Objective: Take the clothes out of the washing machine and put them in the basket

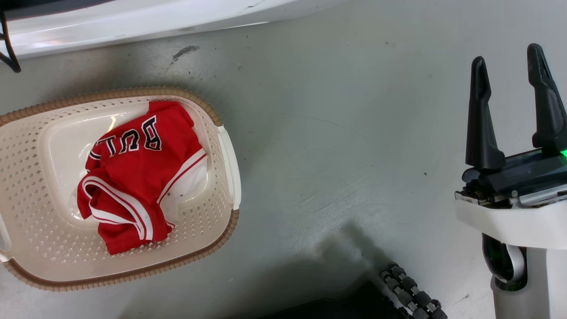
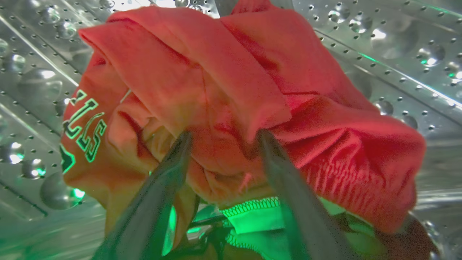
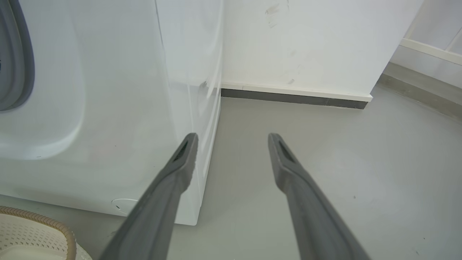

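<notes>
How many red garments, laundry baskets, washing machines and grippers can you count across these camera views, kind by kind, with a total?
Red garments: 2
Laundry basket: 1
Washing machine: 1
Grippers: 2, left gripper and right gripper
Total: 6

A red jersey (image 1: 141,177) lies in the basket (image 1: 26,177); the right gripper (image 1: 506,55) fingers (image 1: 480,124) stand apart.

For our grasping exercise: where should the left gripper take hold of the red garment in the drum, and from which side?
Probably the bunched central fold of the red garment, straight in from the near side: it stands proud, and the left gripper, open, straddles it.
</notes>
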Motion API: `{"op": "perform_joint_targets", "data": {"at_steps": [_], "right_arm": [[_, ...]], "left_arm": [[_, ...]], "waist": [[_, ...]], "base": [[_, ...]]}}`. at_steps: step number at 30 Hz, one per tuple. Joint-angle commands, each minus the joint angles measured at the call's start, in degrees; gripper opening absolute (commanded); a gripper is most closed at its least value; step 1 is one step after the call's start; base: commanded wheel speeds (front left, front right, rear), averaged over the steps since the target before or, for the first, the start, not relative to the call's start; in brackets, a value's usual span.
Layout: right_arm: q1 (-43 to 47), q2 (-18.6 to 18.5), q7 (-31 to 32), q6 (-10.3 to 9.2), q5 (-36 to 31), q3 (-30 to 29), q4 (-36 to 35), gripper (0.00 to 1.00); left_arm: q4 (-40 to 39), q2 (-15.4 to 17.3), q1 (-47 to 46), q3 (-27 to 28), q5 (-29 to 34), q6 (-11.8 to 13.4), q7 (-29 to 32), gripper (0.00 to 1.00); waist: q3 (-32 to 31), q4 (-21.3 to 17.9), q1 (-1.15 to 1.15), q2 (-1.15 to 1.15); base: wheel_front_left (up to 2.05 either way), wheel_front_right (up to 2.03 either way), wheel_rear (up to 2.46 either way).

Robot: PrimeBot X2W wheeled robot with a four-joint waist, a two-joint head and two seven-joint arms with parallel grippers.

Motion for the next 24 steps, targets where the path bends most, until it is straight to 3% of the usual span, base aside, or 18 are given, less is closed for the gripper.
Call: {"op": "perform_joint_targets", "data": {"at_steps": [1,24], "right_arm": [[-0.4,0.1,-0.1,-0.04,0.3,-0.1,0.0,1.00],[1.2,0.1,-0.1,-0.04,-1.7,0.4,1.9,1.00]], "left_arm": [[1.1,-0.1,1.2,-0.5,0.3,0.1,-0.1,0.00],[0.3,-0.9,3.9,-3.1,-1.0,-0.3,-15.5,0.00]], "waist": [[0.0,-0.1,-0.01,0.00],[-6.9,1.7,-0.01,0.00]], "base": [[0.00,0.00,0.00],[0.00,0.00,0.00]]}}
